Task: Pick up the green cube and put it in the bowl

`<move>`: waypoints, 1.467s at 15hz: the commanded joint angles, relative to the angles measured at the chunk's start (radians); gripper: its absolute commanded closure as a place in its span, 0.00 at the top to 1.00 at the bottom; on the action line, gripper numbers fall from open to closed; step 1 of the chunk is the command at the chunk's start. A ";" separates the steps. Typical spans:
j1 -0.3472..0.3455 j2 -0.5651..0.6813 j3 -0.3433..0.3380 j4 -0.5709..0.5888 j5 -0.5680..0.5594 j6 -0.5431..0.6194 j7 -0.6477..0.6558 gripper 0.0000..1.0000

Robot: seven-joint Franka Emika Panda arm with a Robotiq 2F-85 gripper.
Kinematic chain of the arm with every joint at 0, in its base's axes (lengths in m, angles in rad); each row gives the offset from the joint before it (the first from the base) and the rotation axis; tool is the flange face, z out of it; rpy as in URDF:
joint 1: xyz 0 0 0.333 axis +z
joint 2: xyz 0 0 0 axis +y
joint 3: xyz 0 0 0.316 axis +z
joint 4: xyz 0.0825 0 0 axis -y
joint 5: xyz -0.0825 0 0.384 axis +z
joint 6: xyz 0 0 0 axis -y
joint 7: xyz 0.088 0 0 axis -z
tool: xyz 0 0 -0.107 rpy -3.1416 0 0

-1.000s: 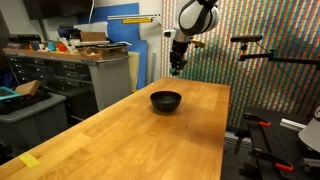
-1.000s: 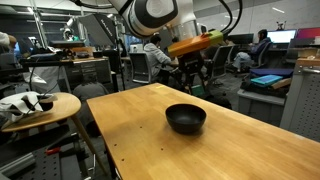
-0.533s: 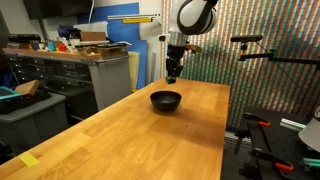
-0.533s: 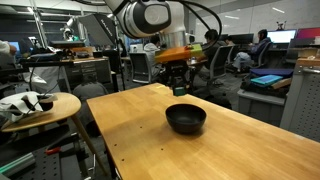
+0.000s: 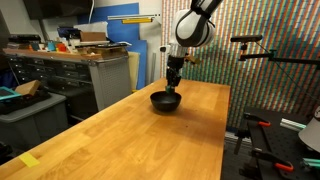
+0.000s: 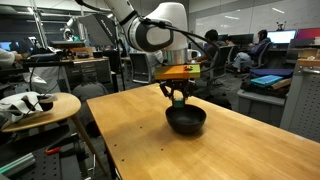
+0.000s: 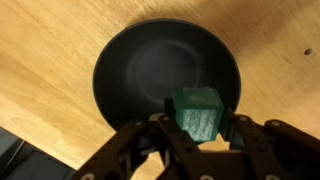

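Note:
The black bowl (image 5: 166,100) sits on the wooden table; it also shows in the exterior view from the other side (image 6: 186,119) and fills the wrist view (image 7: 160,75). My gripper (image 5: 172,88) (image 6: 179,100) hangs just above the bowl's rim. In the wrist view my gripper (image 7: 198,122) is shut on the green cube (image 7: 197,112), which is held between the two fingers over the near inner part of the bowl. The cube also shows in the exterior views.
The wooden table (image 5: 150,140) (image 6: 230,150) stretches out around the bowl. A round side table (image 6: 40,108) with clutter stands beside it. A grey cabinet (image 5: 95,75) and a bin (image 5: 25,100) stand off the table's far side.
My gripper has moved down and across from beyond the table's far edge to just above the bowl, still holding the cube.

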 commanded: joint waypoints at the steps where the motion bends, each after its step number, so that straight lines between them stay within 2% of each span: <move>1: -0.094 0.061 0.072 0.021 0.032 0.075 -0.008 0.18; 5: -0.165 0.109 0.128 0.031 0.049 0.117 0.005 0.18; 9: -0.206 0.127 0.165 0.043 0.049 0.126 0.017 0.18; 10: -0.215 0.126 0.172 0.046 0.051 0.125 0.018 0.49; 11: -0.221 0.124 0.176 0.048 0.050 0.123 0.023 0.69; 15: -0.234 0.105 0.182 0.060 0.049 0.111 0.041 0.98; 20: -0.225 0.048 0.160 0.067 0.029 0.074 0.086 1.00; 22: -0.199 0.007 0.119 0.066 -0.010 0.030 0.143 1.00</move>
